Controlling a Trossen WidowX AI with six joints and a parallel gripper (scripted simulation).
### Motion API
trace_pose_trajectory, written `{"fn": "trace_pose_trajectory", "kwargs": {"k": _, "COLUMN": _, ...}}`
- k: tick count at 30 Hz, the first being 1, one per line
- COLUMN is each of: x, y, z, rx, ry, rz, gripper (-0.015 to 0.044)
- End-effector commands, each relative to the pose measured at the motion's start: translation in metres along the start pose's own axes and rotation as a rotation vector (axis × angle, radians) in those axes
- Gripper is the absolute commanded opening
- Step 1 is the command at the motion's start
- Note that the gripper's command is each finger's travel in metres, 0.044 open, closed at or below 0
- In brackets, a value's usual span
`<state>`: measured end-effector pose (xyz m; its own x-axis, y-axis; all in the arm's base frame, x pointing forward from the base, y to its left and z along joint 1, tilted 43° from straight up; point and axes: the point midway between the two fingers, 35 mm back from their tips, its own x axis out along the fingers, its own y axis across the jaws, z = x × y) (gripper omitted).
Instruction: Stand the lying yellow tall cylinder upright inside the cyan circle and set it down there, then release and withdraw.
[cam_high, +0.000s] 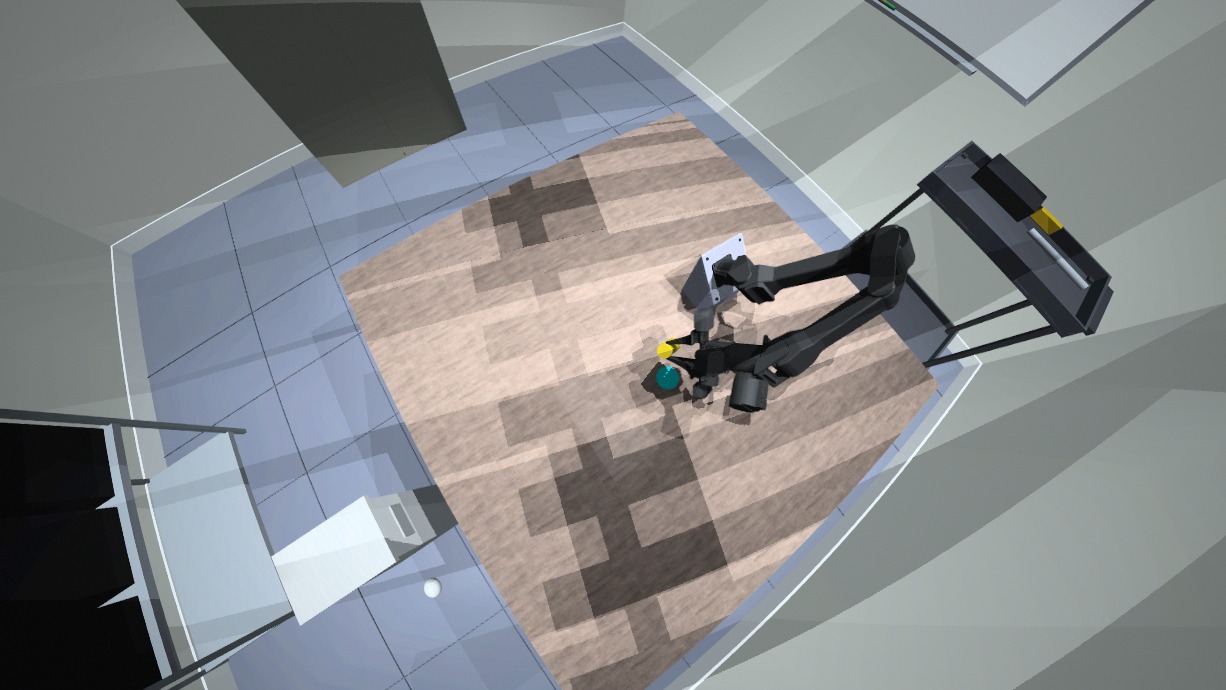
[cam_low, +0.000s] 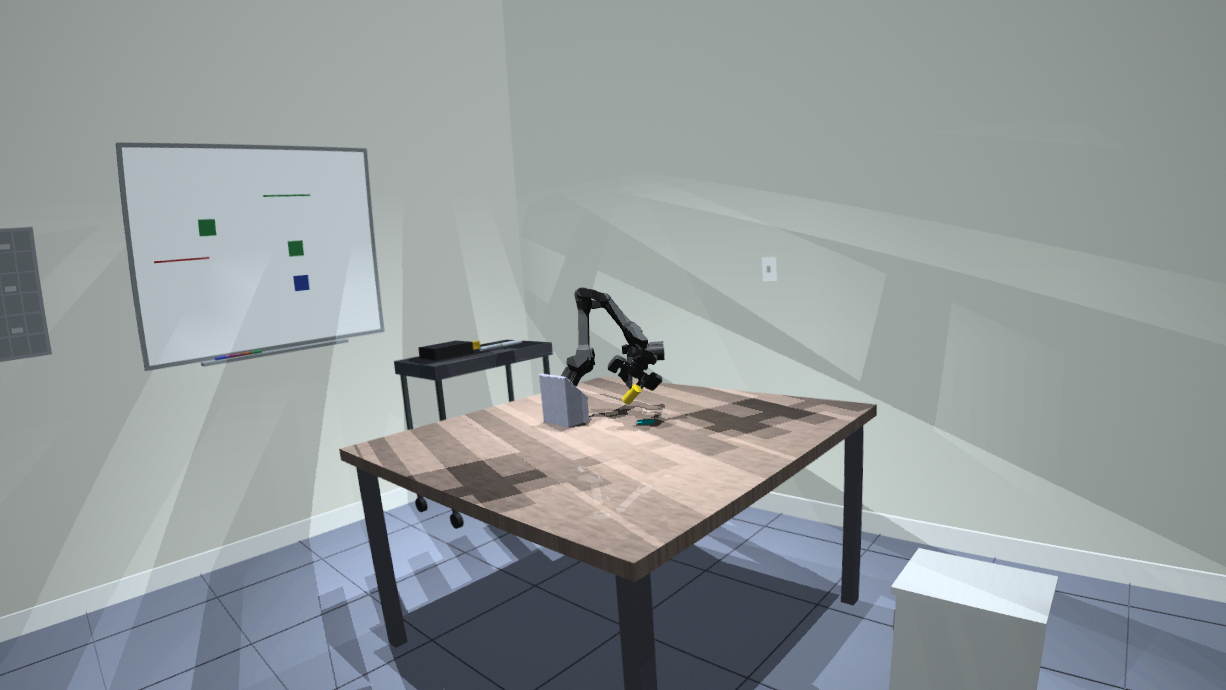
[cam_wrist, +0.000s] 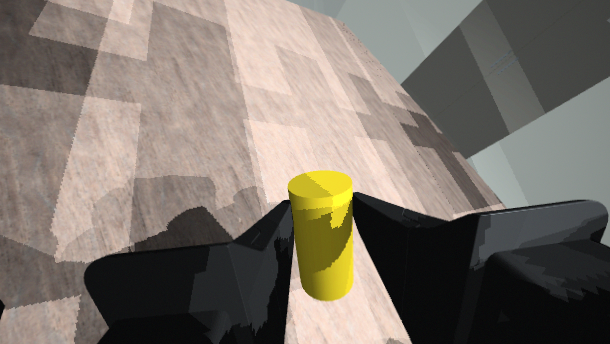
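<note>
The yellow tall cylinder (cam_low: 631, 394) hangs tilted above the table (cam_low: 531, 522), pinched across its middle by the gripper (cam_wrist: 322, 235). The cyan circle (cam_high: 667, 378) lies just beside it, so the cylinder's long axis needs righting over that mark.

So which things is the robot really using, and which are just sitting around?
For the job:
- gripper, shut on the yellow cylinder
- cyan circle, the spot it must stand in
- table, where it all happens
- grey block on the table, the arm's mount

Just lying about:
- white box on the floor
- whiteboard
- black cart by the wall
</note>
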<state>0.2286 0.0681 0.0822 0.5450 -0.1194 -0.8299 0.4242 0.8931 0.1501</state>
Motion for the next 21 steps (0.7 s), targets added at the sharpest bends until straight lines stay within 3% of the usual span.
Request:
{"fn": "trace_pose_trajectory", "kwargs": {"k": 1, "x": -0.0015, "y": -0.0002, "z": 0.0017, "rx": 0.017, "ry": -0.032, "rz": 0.003, "gripper": 0.0105}}
{"fn": "trace_pose_trajectory", "kwargs": {"k": 21, "x": -0.0075, "y": 0.0029, "z": 0.0048, "rx": 0.076, "ry": -0.159, "rz": 0.034, "gripper": 0.0105}}
